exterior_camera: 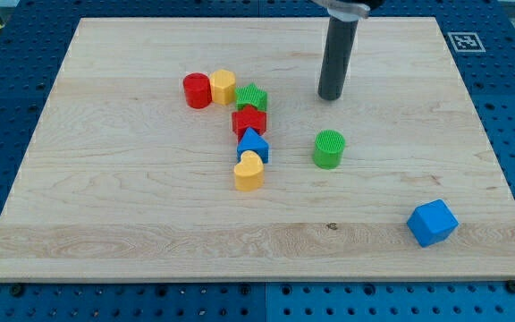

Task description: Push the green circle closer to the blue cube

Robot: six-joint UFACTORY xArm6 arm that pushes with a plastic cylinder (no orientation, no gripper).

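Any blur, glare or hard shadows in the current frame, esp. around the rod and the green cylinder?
Camera view: sharp throughout, no motion blur on my tip. Lighting is soft and even; the green circle and blue cube cast only faint shadows. No glare on the wooden board. The arm's upper part is cropped at the view's top.

Our tip (331,97): on the board, toward the view's top from the green circle, apart from it.
Green circle (329,149): upright, alone near our board's middle.
Blue cube (433,223): view's lower right, well apart from the circle.
Wooden board (132,215): we see it on a blue pegboard.
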